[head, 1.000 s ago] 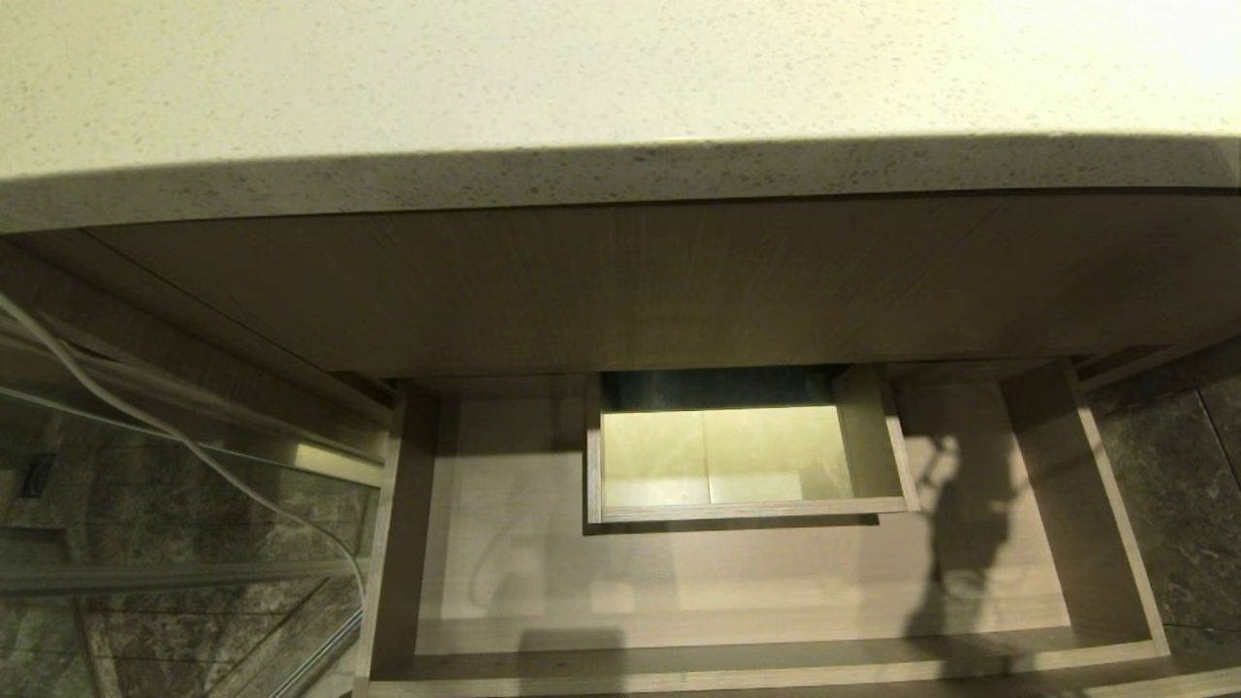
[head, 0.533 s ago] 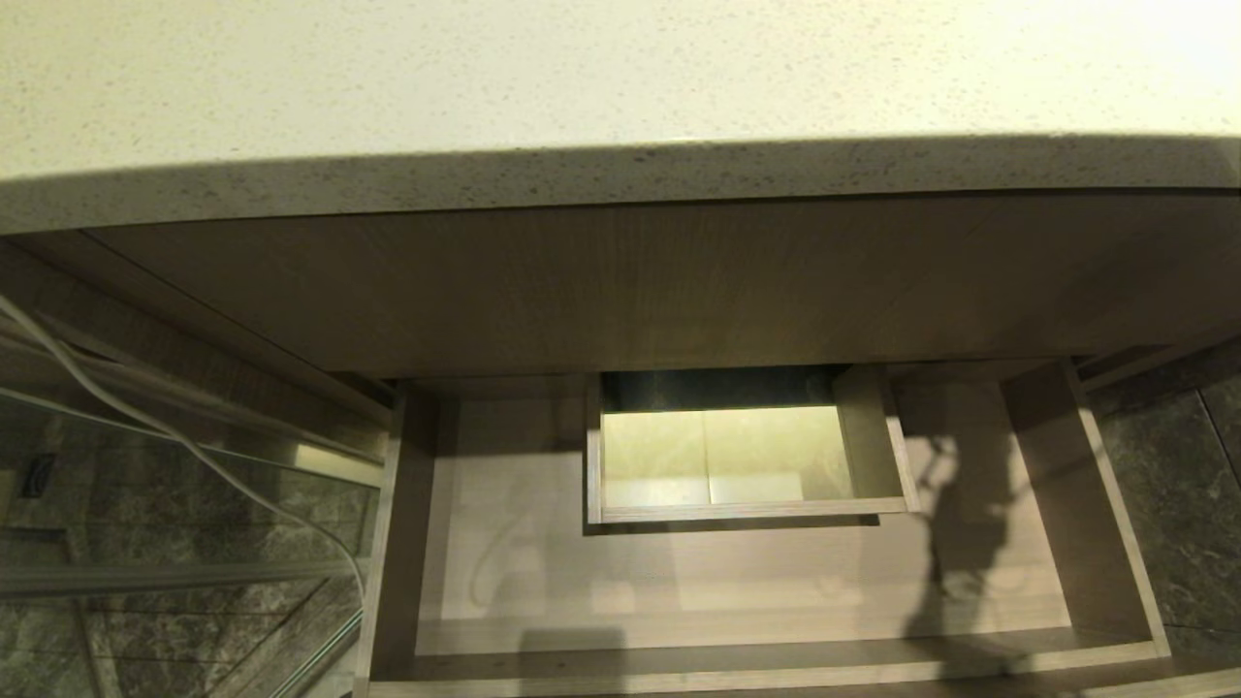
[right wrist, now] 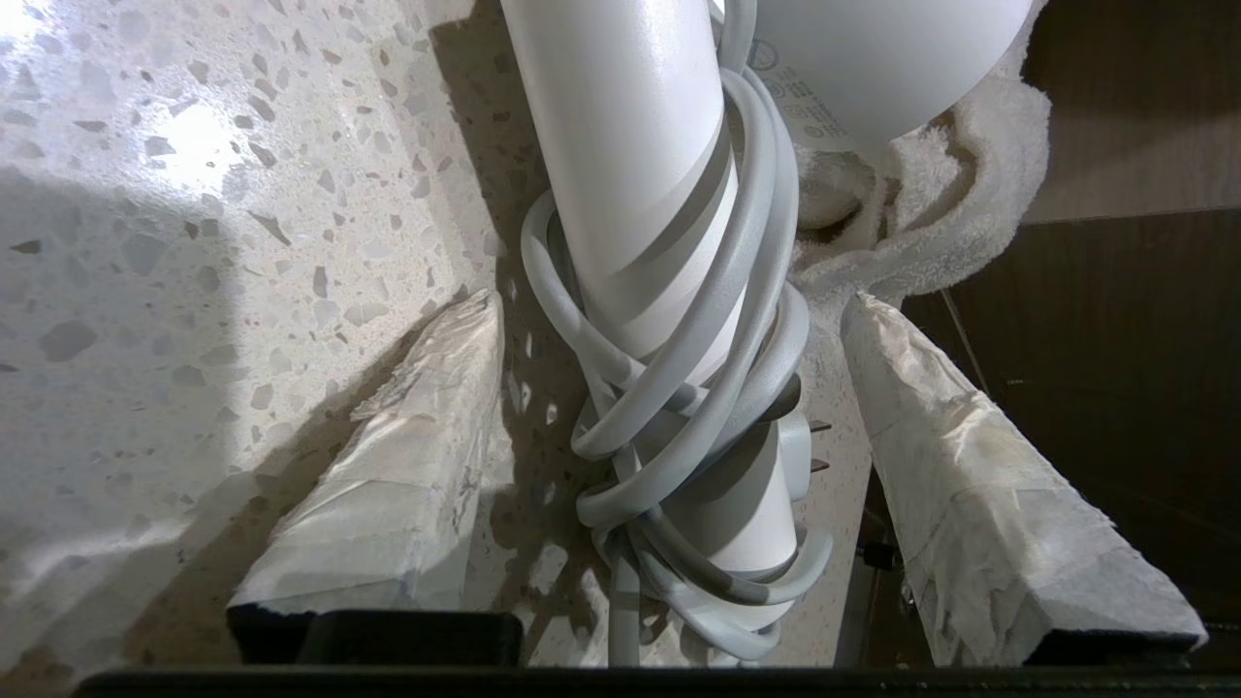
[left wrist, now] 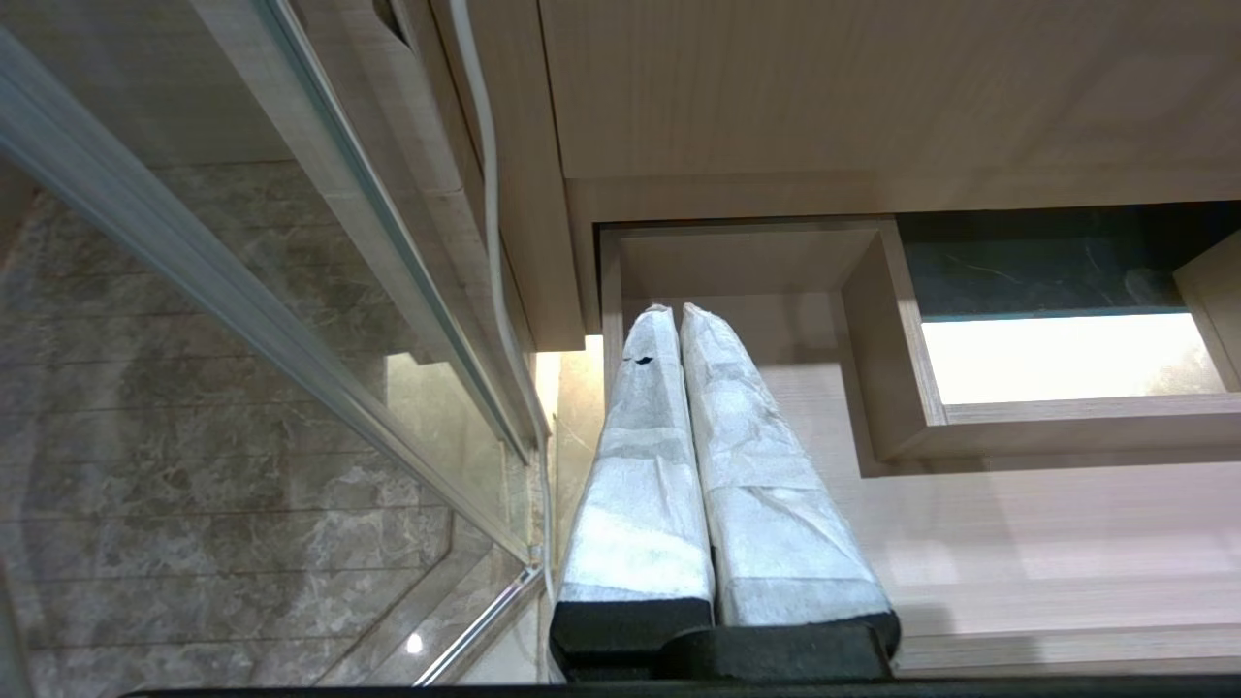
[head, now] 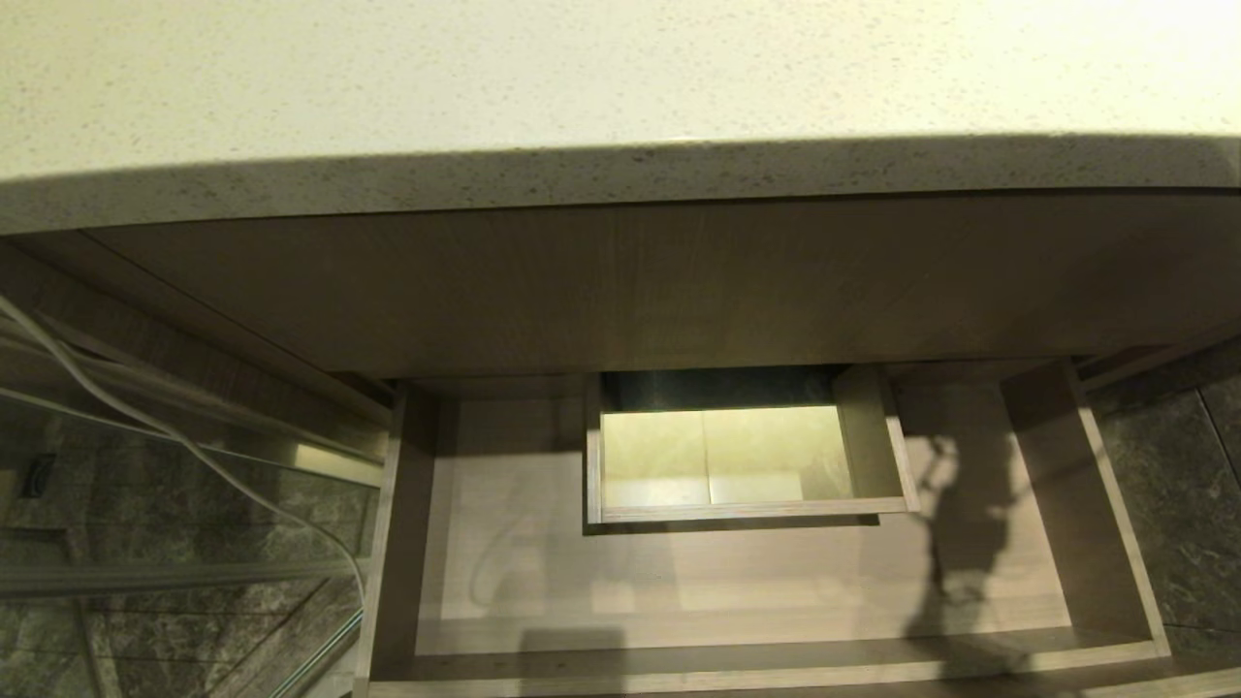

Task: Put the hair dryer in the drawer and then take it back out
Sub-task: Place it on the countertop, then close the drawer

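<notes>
The hair dryer (right wrist: pixel 659 194) lies on the speckled countertop (right wrist: pixel 194 242), its white cord (right wrist: pixel 717 388) wound about the handle and its barrel against a white towel (right wrist: pixel 931 194). My right gripper (right wrist: pixel 674 302) is open, one finger (right wrist: pixel 407 465) on each side of the handle, with a gap on both sides. In the head view the drawer (head: pixel 756 582) is pulled out and nothing lies in it; neither arm shows there. My left gripper (left wrist: pixel 677 312) is shut on nothing and points toward the drawer's (left wrist: pixel 1066 543) left rear corner.
A boxed notch (head: pixel 742 509) juts in from the drawer's rear wall. The countertop (head: pixel 582 78) overhangs the wood-grain vanity panel (head: pixel 630 291). A glass panel with a white cable (head: pixel 194 446) stands left of the drawer. Marble floor shows on both sides.
</notes>
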Robot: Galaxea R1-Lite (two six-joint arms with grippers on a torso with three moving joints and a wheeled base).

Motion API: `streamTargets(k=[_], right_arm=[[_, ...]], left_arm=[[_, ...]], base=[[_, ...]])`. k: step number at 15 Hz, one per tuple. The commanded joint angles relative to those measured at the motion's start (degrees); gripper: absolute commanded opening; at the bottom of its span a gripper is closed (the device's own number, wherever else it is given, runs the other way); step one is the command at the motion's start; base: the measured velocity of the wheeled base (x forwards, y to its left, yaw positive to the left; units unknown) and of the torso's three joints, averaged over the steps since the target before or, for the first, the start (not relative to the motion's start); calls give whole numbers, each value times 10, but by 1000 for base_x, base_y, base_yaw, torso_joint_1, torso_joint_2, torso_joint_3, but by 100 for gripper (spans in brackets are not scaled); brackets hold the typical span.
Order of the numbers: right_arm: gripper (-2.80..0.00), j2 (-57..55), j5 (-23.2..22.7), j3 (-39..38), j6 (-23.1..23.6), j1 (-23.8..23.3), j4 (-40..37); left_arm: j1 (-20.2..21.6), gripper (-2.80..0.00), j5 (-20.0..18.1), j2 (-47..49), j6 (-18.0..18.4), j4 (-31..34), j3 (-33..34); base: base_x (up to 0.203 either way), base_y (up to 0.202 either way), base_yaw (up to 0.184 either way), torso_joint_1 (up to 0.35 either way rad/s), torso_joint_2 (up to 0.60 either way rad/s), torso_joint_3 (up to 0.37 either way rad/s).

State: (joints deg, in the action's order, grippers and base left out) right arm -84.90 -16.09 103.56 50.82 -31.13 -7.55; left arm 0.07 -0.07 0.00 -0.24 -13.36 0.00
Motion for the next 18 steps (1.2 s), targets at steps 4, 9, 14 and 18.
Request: streamTargets(k=[4, 9, 14, 18], right_arm=[[0, 30, 0, 0, 0, 0, -1], [-280, 96, -9, -13, 1, 2, -3], [-280, 240, -7, -109, 5, 2, -14], [-280, 327, -2, -159, 42, 1, -159]], left_arm=[[0, -280, 0, 0, 0, -2, 23], [0, -280, 0, 0, 0, -1, 23], [0, -280, 0, 0, 0, -1, 23], [0, -280, 0, 0, 0, -1, 23]], base=[[0, 0, 0, 0, 0, 0], [0, 0, 0, 0, 0, 0], [0, 0, 0, 0, 0, 0], [0, 0, 0, 0, 0, 0]])
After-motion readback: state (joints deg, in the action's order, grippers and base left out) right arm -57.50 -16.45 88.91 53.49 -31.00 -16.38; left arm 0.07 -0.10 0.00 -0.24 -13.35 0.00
